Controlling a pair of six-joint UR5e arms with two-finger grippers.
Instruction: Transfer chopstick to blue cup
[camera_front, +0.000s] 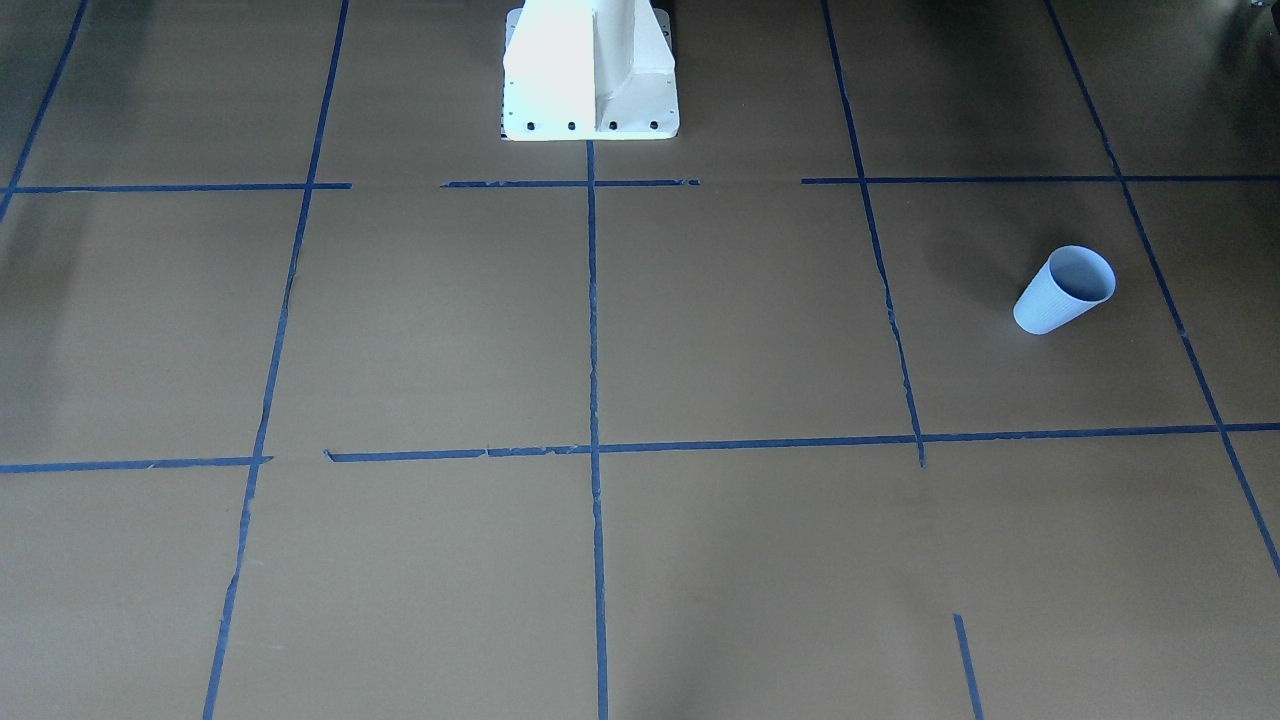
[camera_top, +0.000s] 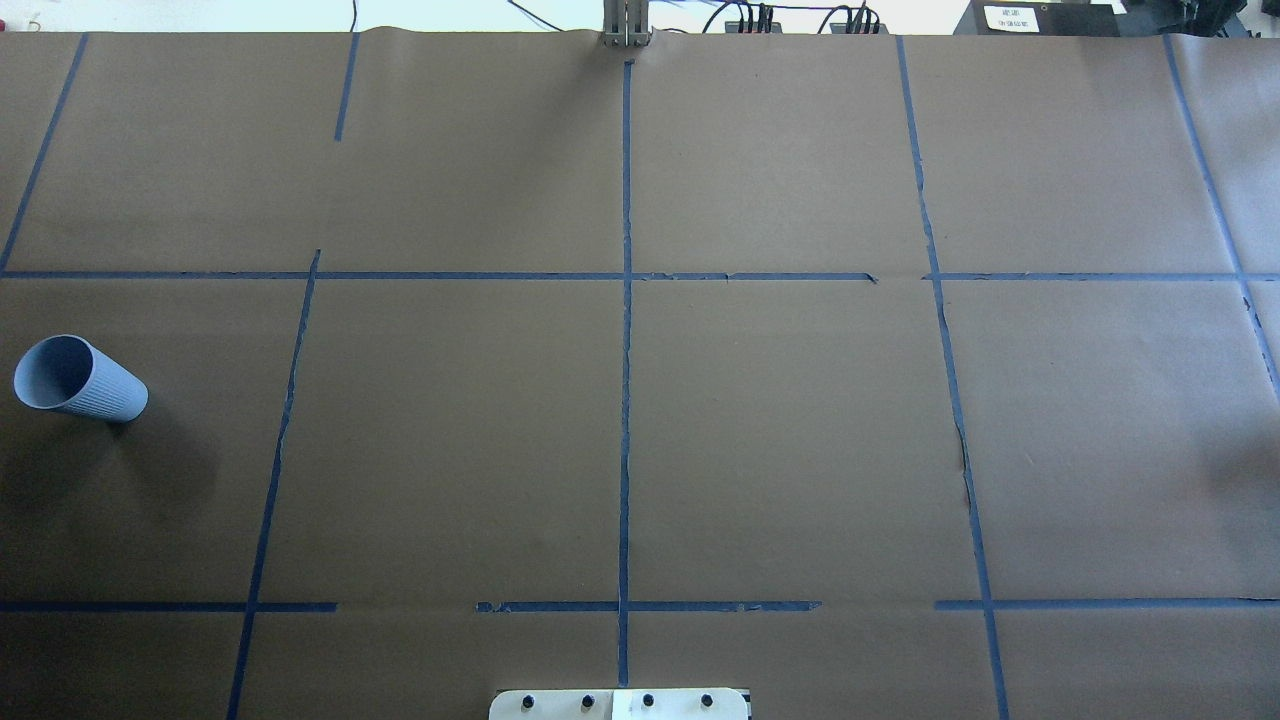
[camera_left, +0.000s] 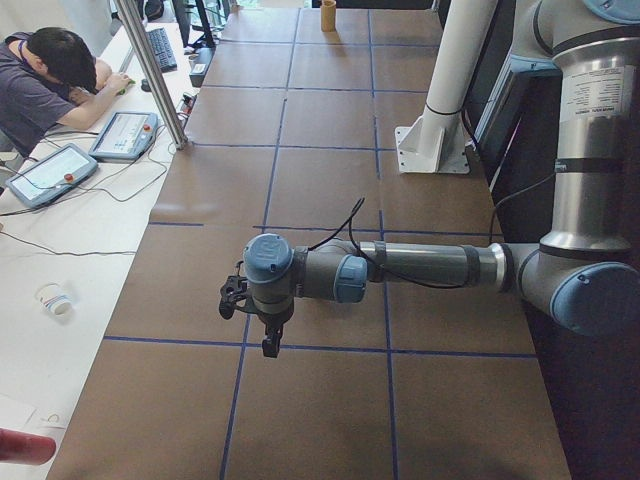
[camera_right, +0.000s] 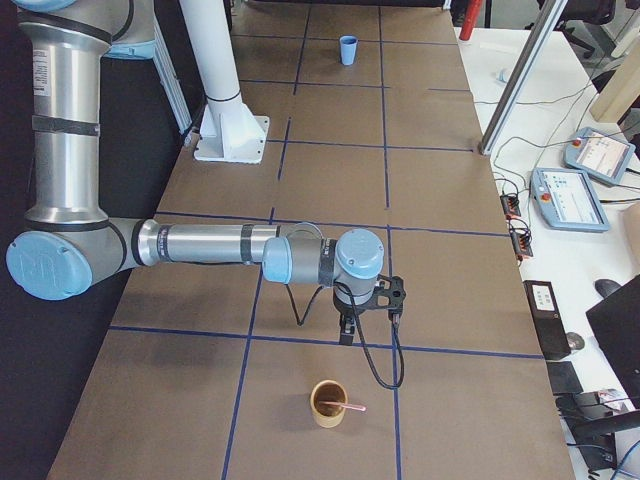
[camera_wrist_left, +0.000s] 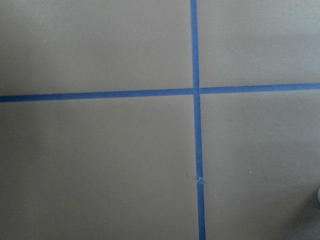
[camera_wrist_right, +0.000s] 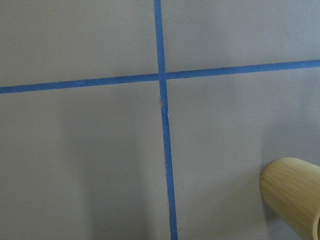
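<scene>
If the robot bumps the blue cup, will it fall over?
Probably. The blue cup stands upright on its narrower end, so a push near the rim would likely tip it. It looks empty, so it is probably light. Once down, its round tapered wall might roll in a curve.

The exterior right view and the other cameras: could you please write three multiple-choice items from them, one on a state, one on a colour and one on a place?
1. The blue cup is: A on its side; B upright, mouth up; C upside down.
2. The tape lines on the table are: A red; B yellow; C blue.
3. The chopstick is: A in the wooden cup; B in the blue cup; C flat on the table.
Answers: 1 B, its open rim faces up in the exterior right view; 2 C, blue strips cross the brown surface; 3 A, its pink end sticks out over the wooden cup's rim.
</scene>
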